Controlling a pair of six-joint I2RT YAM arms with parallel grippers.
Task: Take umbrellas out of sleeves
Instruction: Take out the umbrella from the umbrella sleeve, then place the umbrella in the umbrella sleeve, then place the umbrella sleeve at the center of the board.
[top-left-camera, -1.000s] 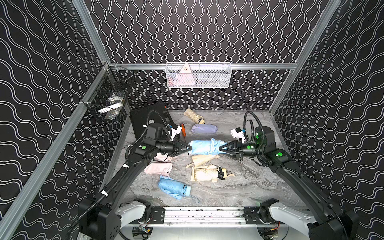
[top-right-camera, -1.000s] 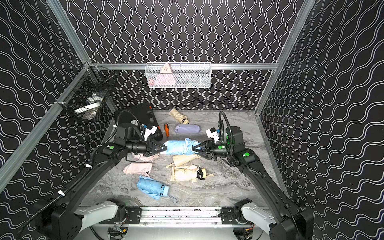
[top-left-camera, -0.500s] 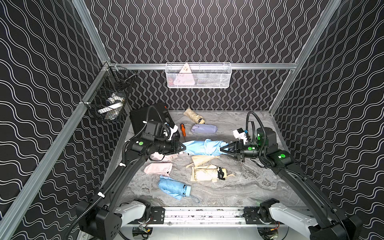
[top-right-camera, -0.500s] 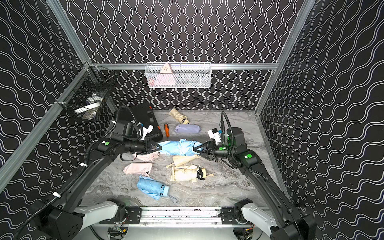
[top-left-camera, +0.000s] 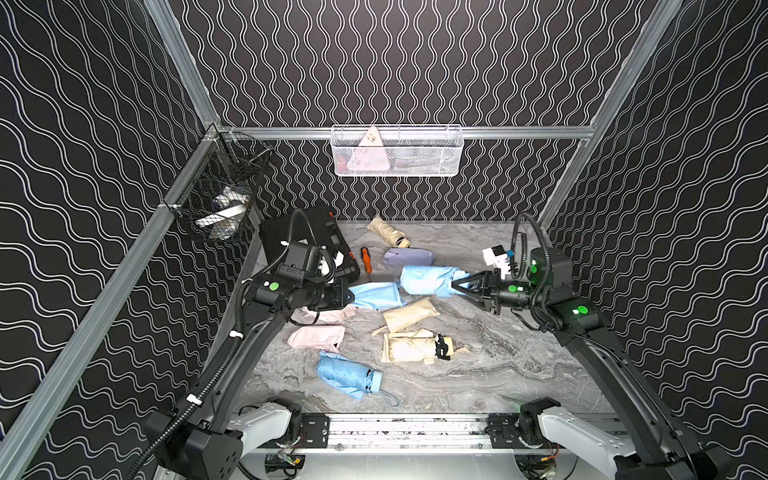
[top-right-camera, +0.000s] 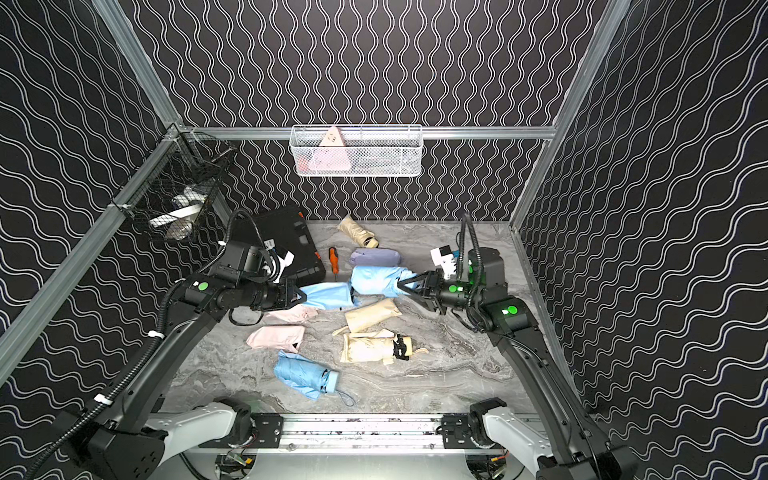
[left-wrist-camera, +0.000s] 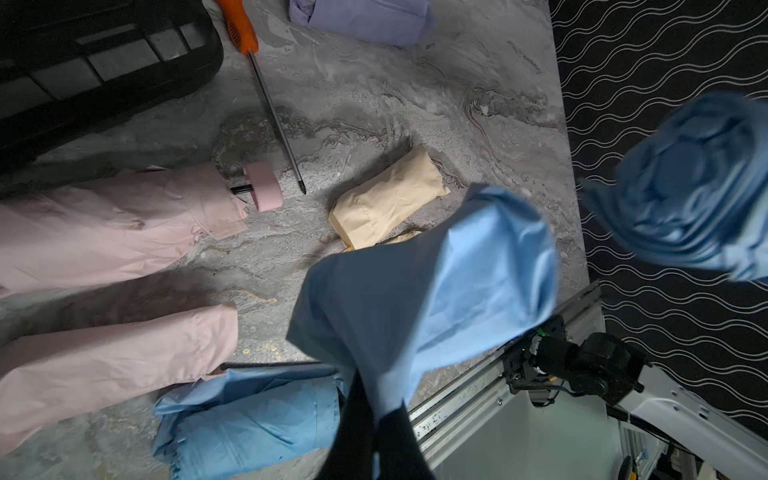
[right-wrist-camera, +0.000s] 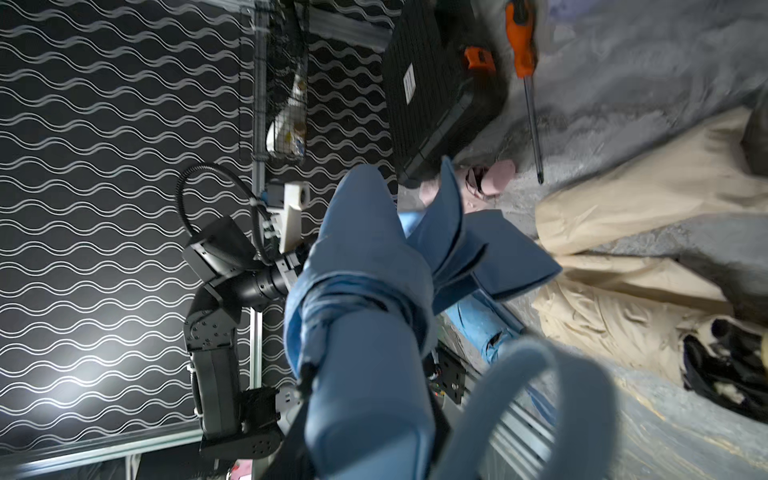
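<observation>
My left gripper (top-left-camera: 351, 296) is shut on the closed end of a limp light blue sleeve (top-left-camera: 376, 294), held above the table. My right gripper (top-left-camera: 457, 286) is shut on the handle of a crinkled light blue umbrella (top-left-camera: 430, 280). In the left wrist view the sleeve (left-wrist-camera: 424, 282) hangs from my gripper (left-wrist-camera: 374, 419) with its mouth apart from the umbrella (left-wrist-camera: 690, 187). The right wrist view shows the umbrella (right-wrist-camera: 365, 257) stretching away from my gripper (right-wrist-camera: 365, 415). Both top views show the pair end to end, sleeve (top-right-camera: 328, 295) left of umbrella (top-right-camera: 376, 280).
On the table lie another light blue umbrella (top-left-camera: 347, 374), a cream umbrella (top-left-camera: 409, 347), a cream sleeve (top-left-camera: 409, 313), a pink sleeve (top-left-camera: 316, 336), a pink umbrella (left-wrist-camera: 124, 220), a lilac bundle (top-left-camera: 407, 257), a cream umbrella (top-left-camera: 388, 232), a screwdriver (top-left-camera: 365, 259) and a black case (top-left-camera: 307, 232).
My left gripper drew the sleeve leftward while my right gripper pulled the umbrella rightward. The light blue umbrella has slid out of the sleeve.
</observation>
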